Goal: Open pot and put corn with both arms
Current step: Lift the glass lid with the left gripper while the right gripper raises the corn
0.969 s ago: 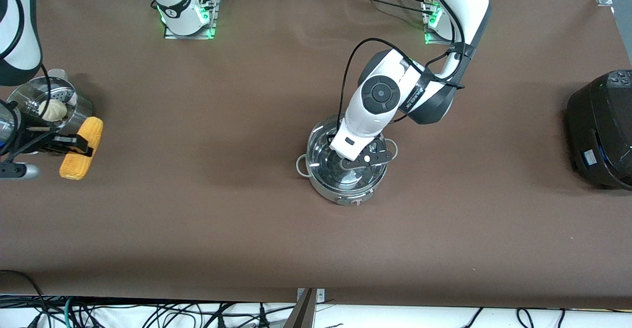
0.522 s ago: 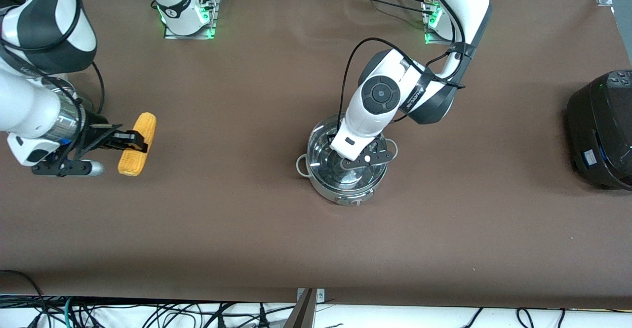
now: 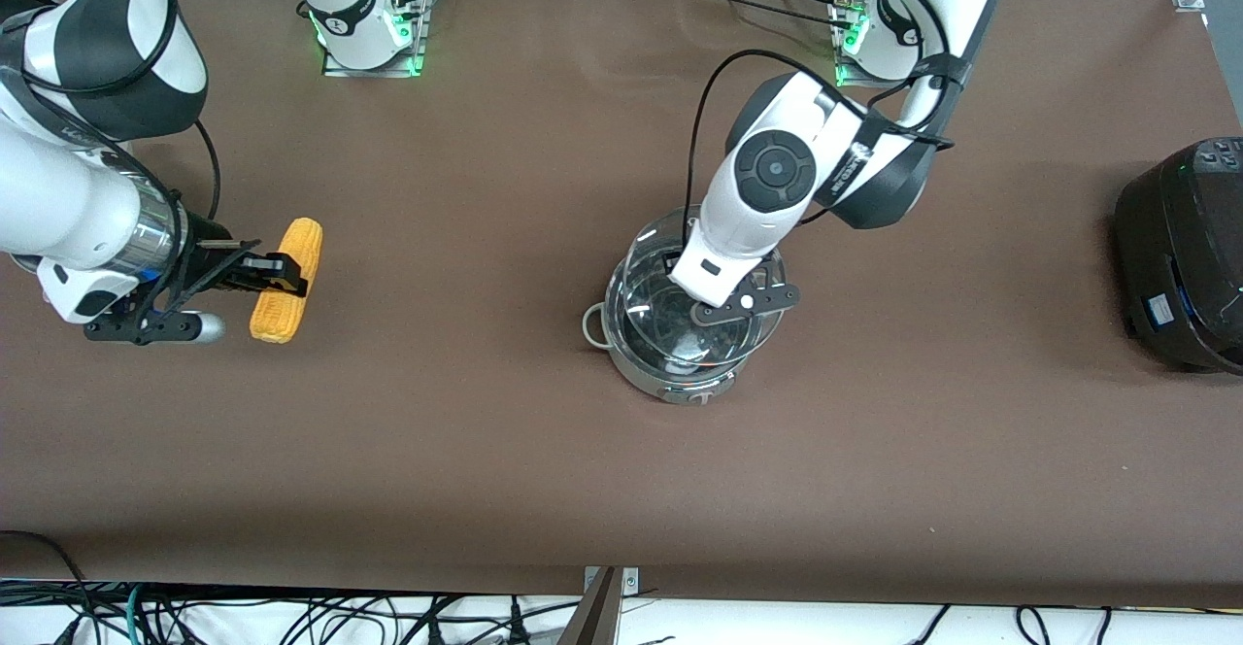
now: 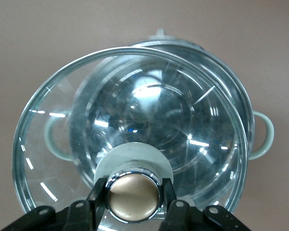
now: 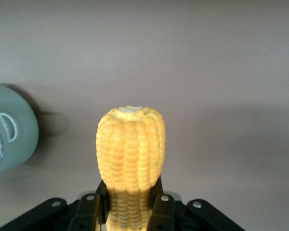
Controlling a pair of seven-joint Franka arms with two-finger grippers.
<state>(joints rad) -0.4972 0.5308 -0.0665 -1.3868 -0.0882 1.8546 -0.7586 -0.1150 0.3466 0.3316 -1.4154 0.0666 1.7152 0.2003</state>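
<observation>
Lid (image 3: 701, 295) now off pot (image 3: 680, 373) in left end effector (image 4: 133, 197) — right end effector (image 5: 129, 202) with corn (image 3: 286, 279), closer.

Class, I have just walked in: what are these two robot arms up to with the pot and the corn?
The left gripper clamps the tan-topped knob of the clear glass lid, raised and offset over the shiny round steel pot. The right gripper holds the yellow corn cob above the brown table, toward the right arm's end.

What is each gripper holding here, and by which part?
The left gripper holds the glass lid by its knob, over the pot. The right gripper holds the corn around its middle, above the table.
</observation>
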